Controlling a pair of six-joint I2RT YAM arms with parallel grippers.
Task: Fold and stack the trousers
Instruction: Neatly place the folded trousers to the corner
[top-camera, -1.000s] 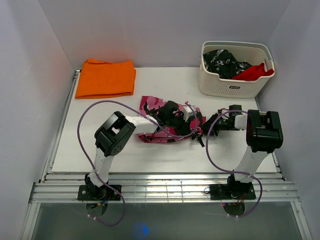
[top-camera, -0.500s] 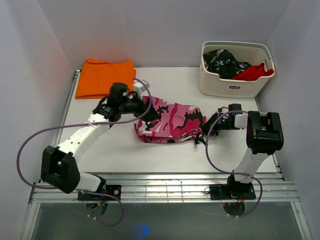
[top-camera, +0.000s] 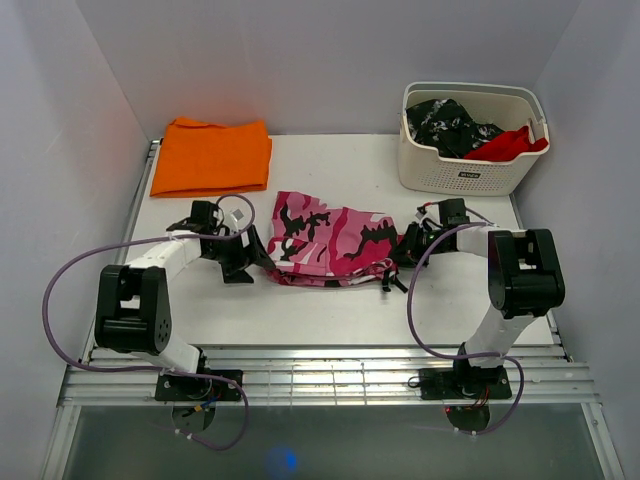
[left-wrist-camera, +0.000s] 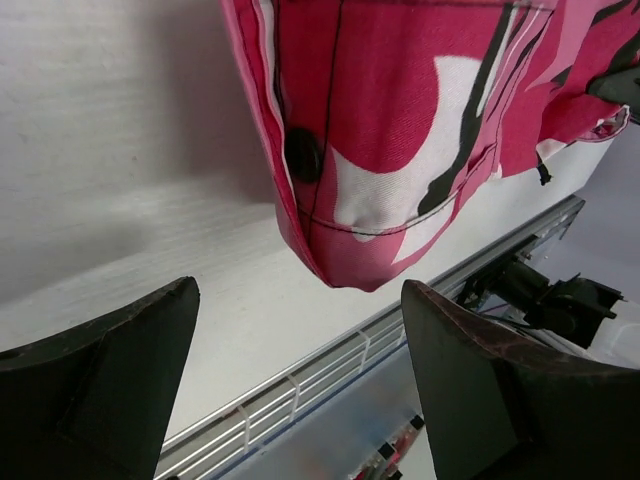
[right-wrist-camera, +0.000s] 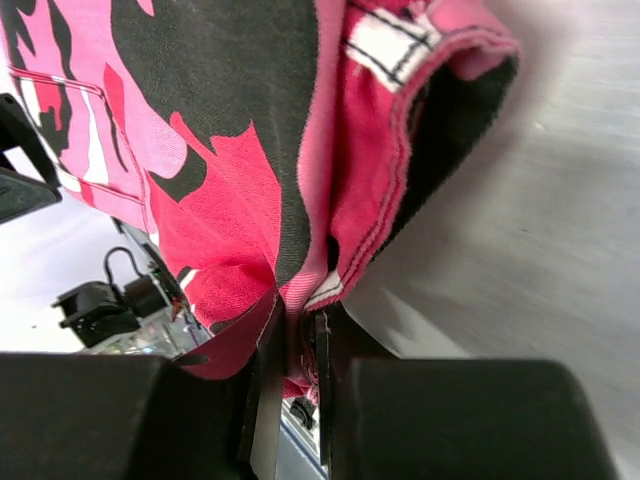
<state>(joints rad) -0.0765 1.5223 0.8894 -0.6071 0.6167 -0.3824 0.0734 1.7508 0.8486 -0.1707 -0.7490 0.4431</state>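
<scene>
The trousers (top-camera: 330, 240), pink camouflage with black and white patches, lie folded in the middle of the white table (top-camera: 330, 300). My left gripper (top-camera: 247, 257) sits low at their left edge, open, nothing between its fingers. In the left wrist view a rounded corner of the trousers (left-wrist-camera: 400, 120) with a black button hangs just beyond the wide-apart left gripper (left-wrist-camera: 300, 292). My right gripper (top-camera: 408, 245) is at the trousers' right edge. The right wrist view shows the right gripper (right-wrist-camera: 295, 335) shut on a pinched fold of the trousers (right-wrist-camera: 220, 150).
A folded orange cloth (top-camera: 212, 155) lies at the back left. A cream basket (top-camera: 470, 172) at the back right holds a black-and-white garment (top-camera: 450, 125) and a red cloth (top-camera: 510, 145). Metal rails (top-camera: 330, 368) run along the table's near edge. Walls enclose the table.
My left gripper let go of the trousers, opened and swung out to their left edge. The trousers now lie spread flatter. The right gripper shifted slightly back, still holding.
</scene>
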